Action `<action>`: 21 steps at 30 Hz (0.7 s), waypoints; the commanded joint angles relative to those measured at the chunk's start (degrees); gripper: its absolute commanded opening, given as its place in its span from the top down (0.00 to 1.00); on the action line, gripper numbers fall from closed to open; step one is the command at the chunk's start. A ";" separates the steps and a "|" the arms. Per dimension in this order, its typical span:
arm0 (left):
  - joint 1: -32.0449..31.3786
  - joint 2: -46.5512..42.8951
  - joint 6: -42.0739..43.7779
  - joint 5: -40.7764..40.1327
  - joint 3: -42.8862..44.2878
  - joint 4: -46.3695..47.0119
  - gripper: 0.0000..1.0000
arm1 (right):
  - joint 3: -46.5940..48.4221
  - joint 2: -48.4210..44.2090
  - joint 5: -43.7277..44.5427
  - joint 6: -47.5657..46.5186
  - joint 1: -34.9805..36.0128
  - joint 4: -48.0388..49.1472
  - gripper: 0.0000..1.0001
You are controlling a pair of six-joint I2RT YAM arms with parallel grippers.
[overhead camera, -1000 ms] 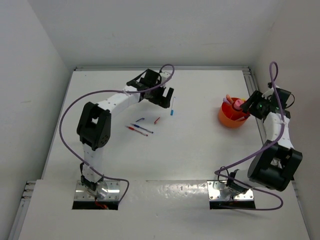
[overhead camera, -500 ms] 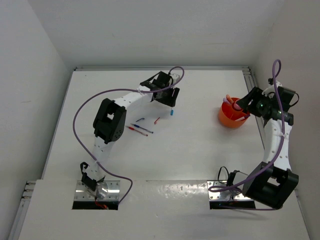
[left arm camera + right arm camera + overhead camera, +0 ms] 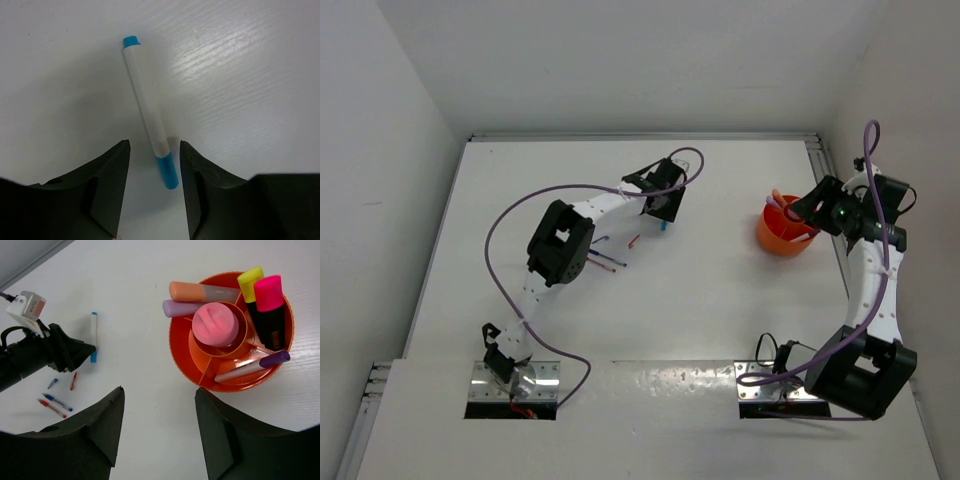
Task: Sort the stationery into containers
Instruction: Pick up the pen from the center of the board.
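The left gripper (image 3: pixel 155 150) is now brought down over the blue-capped white marker (image 3: pixel 147 100), which is lying on the table (image 3: pixel 250 60). A second ago it was beside the marker with wider jaws. Now the jaws are narrowed but apart, one on each side of the marker's near end, so a pick is judged to be starting. The right gripper (image 3: pixel 159 395) is kept apart and empty above the orange bowl (image 3: pixel 176 347).

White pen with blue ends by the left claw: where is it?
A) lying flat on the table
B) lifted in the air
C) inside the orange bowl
A: the white pen lies flat on the table, its near end between the left gripper's spread fingers.
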 commanded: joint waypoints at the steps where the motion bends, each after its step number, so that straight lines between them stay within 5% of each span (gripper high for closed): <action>1: -0.63 1.18 -1.31 -3.87 3.73 0.57 0.50 | -0.26 -2.33 -1.85 -0.30 0.27 0.49 0.42; 12: -1.16 8.21 0.18 -6.16 8.65 1.28 0.56 | -0.88 -3.39 -2.12 -1.09 0.62 -0.22 0.42; 21: -1.25 7.43 -3.15 -4.05 4.98 -2.24 0.96 | -0.70 -3.12 -2.47 -1.44 1.06 -0.30 0.42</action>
